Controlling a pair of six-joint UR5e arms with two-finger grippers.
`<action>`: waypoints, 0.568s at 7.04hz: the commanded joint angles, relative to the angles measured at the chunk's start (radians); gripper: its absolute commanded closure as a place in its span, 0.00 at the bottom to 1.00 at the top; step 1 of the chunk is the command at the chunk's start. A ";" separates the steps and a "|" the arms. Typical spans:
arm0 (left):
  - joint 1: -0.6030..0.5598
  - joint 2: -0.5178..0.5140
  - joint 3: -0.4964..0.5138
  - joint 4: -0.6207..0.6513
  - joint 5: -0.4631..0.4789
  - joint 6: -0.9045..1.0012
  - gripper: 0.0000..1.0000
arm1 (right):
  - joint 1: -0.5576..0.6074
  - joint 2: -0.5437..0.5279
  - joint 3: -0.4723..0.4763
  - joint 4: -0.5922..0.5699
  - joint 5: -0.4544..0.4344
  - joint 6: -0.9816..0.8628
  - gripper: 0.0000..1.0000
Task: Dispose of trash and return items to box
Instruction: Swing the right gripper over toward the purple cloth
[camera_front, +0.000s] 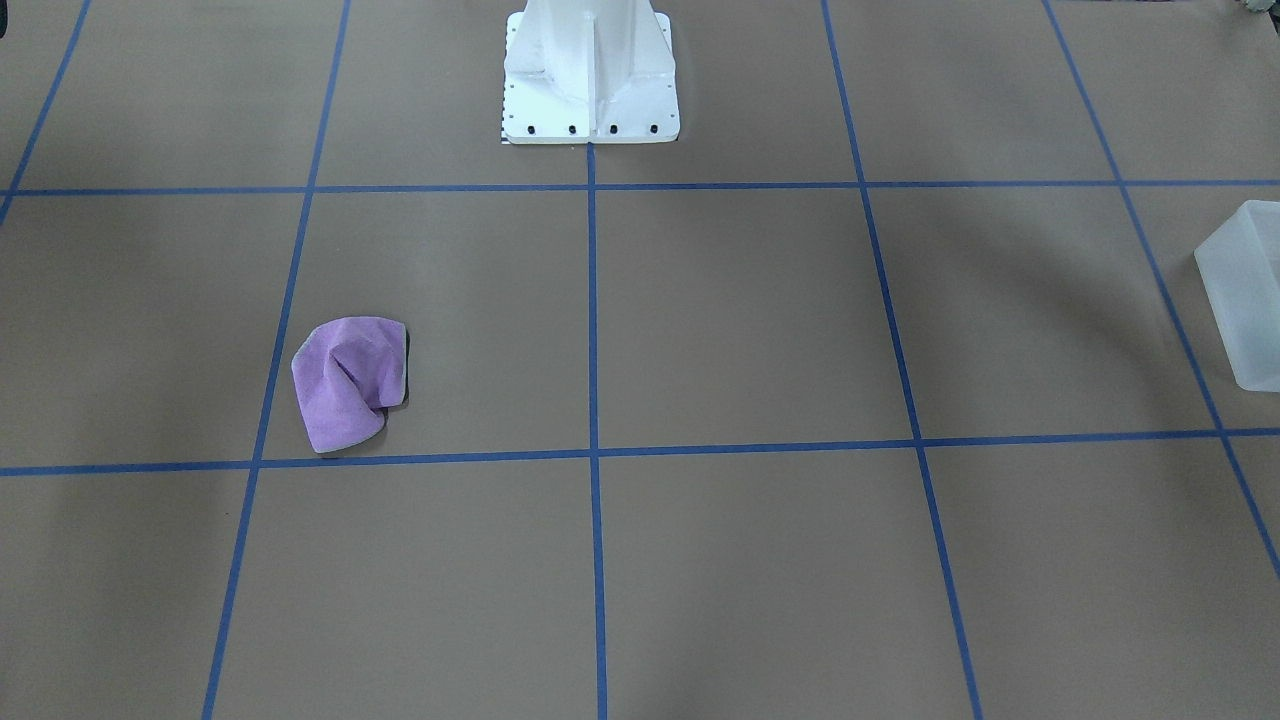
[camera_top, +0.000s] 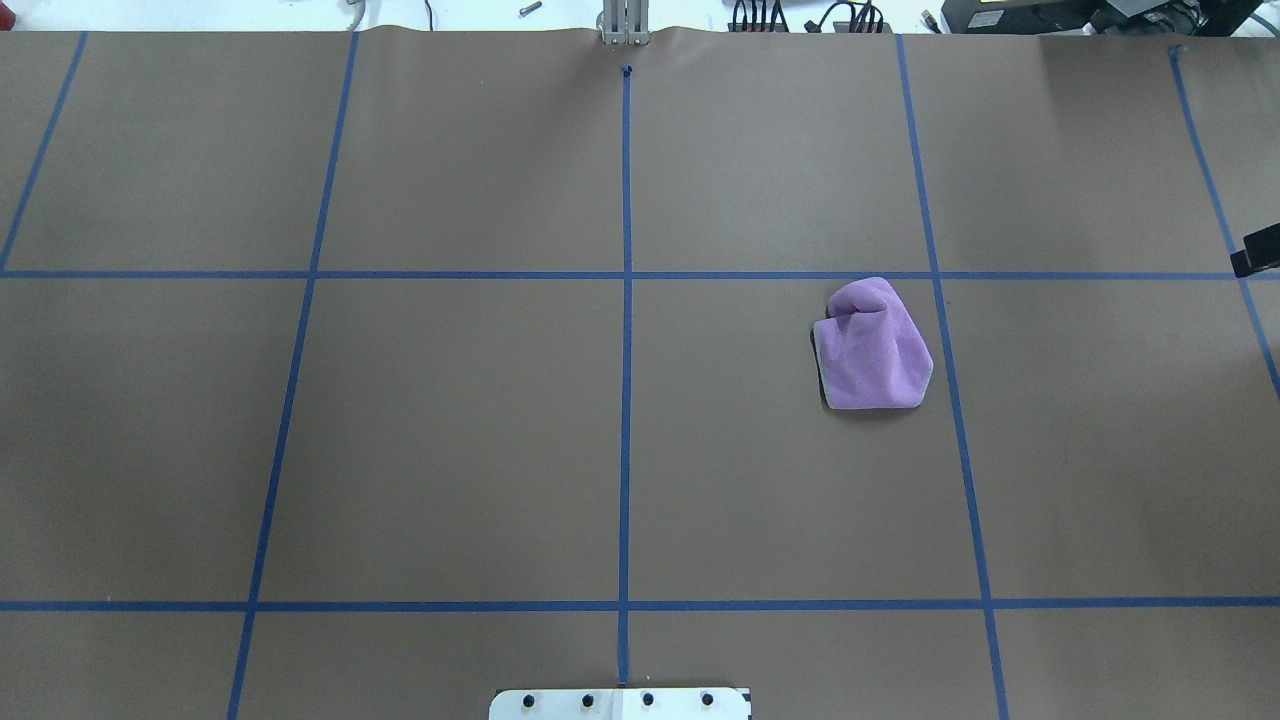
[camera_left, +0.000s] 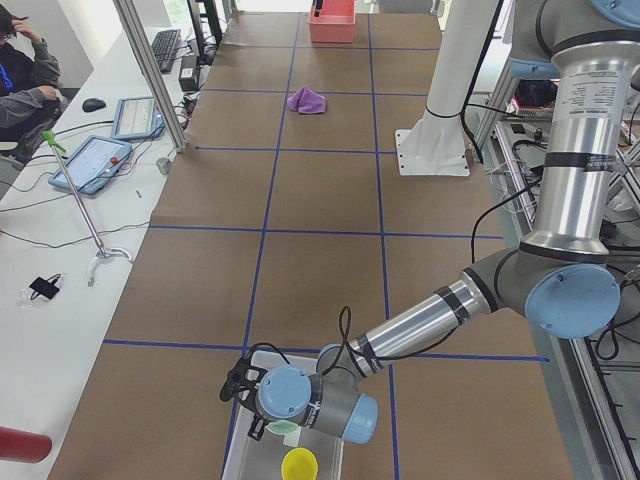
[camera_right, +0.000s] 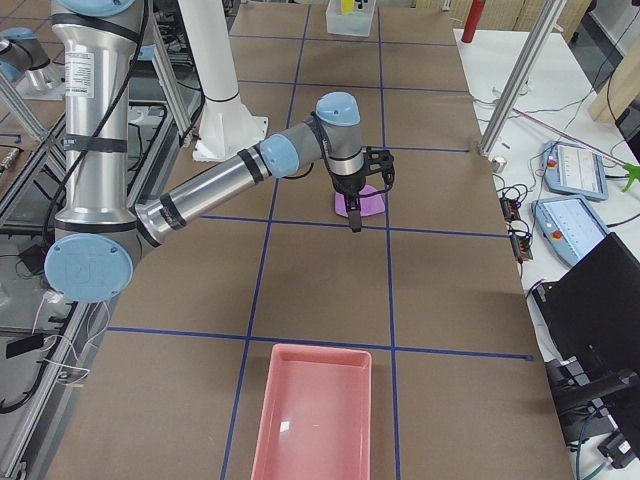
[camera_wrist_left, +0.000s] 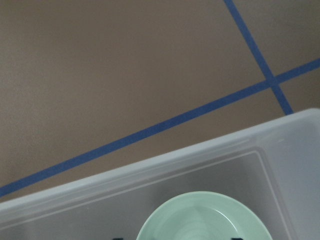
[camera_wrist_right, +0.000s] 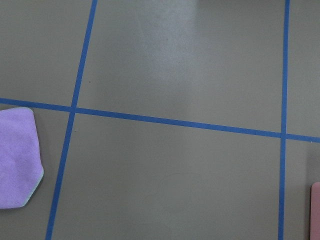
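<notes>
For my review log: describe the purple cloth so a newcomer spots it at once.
From the white robot pedestal, look toward the robot's right: a crumpled cloth lies inside a taped square. Only it is purple and soft; the frosted box and pink bin are rigid.

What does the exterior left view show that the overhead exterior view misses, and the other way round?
Only exterior left: the robot's left arm reaching over the frosted translucent white plastic bin, which holds a small bright yellow plastic cup and a pale mint-green round bowl; also a pink rectangular tray at the far end. Only overhead: a small dark object at its right edge, too cut off to identify. Both: the crumpled purple cloth, the blue tape grid and the white pedestal base.
</notes>
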 joint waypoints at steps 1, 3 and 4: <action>-0.043 -0.004 -0.269 0.318 -0.014 -0.003 0.02 | 0.000 0.002 0.000 0.000 0.005 0.001 0.00; -0.047 0.066 -0.628 0.743 0.083 -0.008 0.02 | -0.006 0.002 0.001 0.000 0.005 0.023 0.00; -0.042 0.130 -0.745 0.833 0.114 0.009 0.02 | -0.017 0.004 0.001 0.002 0.006 0.050 0.00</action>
